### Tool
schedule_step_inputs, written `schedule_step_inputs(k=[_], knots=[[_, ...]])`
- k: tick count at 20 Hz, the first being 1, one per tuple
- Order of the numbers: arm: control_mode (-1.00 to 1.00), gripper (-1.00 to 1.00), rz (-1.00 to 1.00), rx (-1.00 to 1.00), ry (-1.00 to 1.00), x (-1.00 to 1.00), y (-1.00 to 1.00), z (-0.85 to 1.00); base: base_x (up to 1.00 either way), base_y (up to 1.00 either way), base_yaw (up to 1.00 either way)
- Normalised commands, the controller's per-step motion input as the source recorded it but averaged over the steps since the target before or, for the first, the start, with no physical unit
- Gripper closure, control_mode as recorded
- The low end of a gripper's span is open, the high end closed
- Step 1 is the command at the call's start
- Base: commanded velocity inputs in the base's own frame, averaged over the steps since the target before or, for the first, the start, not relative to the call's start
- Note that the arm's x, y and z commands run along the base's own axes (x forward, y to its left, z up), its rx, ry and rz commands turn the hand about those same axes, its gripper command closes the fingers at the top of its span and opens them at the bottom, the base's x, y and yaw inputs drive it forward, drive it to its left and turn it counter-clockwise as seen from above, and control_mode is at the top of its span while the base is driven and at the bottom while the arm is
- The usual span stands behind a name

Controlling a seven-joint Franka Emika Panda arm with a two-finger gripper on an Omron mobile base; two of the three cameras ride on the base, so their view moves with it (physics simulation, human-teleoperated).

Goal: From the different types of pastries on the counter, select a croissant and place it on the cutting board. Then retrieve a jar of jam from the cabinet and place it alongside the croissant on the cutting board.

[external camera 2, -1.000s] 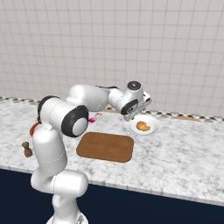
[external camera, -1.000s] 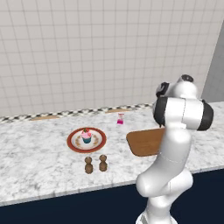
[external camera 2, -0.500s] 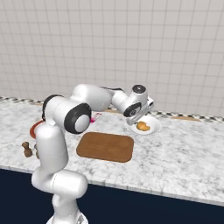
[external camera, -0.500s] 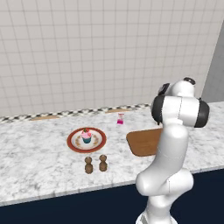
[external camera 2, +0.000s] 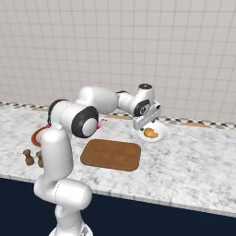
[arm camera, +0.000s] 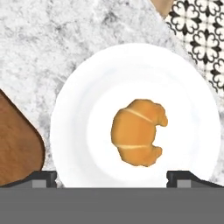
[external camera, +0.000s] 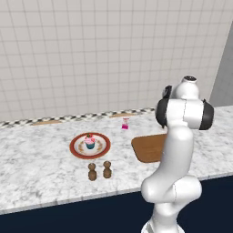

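The golden croissant [arm camera: 138,131] lies in the middle of a white plate [arm camera: 87,109] on the marbled counter [external camera 2: 193,170]. My gripper [external camera 2: 146,121] hangs just above it, open, with the fingertips [arm camera: 43,178] over the plate and nothing between them. In the right base view the croissant [external camera 2: 150,133] sits right below the hand. The brown cutting board [external camera 2: 112,154] lies bare, nearer the counter's front and left of the plate; its corner [arm camera: 17,144] shows in the hand view. The cabinet and the jar of jam are out of view.
A pink-frosted cupcake [external camera: 90,142] stands on a red-rimmed plate [external camera: 75,148] to the left. Two brown shakers [external camera: 92,172] stand in front of it. A small pink bottle [external camera: 125,123] is by the tiled back wall. My arm hides part of the cutting board [external camera: 148,148].
The hand has come down and slightly right toward the white plate with the croissant. The jaws have stayed open, and the pastries and board have not moved.
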Motion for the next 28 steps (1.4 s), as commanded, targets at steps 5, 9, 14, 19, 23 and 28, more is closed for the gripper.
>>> schedule_step_inputs(k=[5, 9, 14, 19, 23, 28], knots=[[-1.0, -1.0, 0.0, 0.0, 0.05, 0.6, 0.0, -0.14, 0.0, 0.0, 0.0], [-1.0, -1.0, 0.0, 0.0, 0.06, 0.41, 0.0, -0.06, 0.0, 0.0, 0.0], [-1.0, -1.0, 0.0, 0.0, 0.13, 0.01, -0.1, -0.02, 0.0, 0.0, 0.0], [-1.0, -1.0, 0.0, 0.0, 0.14, 0.0, -0.04, -0.18, 0.0, 0.0, 0.0], [-1.0, -1.0, 0.0, 0.0, 0.08, 0.0, 0.0, -0.15, 0.0, 0.0, 0.0], [-1.0, -1.0, 0.0, 0.0, 0.03, 0.0, 0.0, -0.17, 0.0, 0.0, 0.0]])
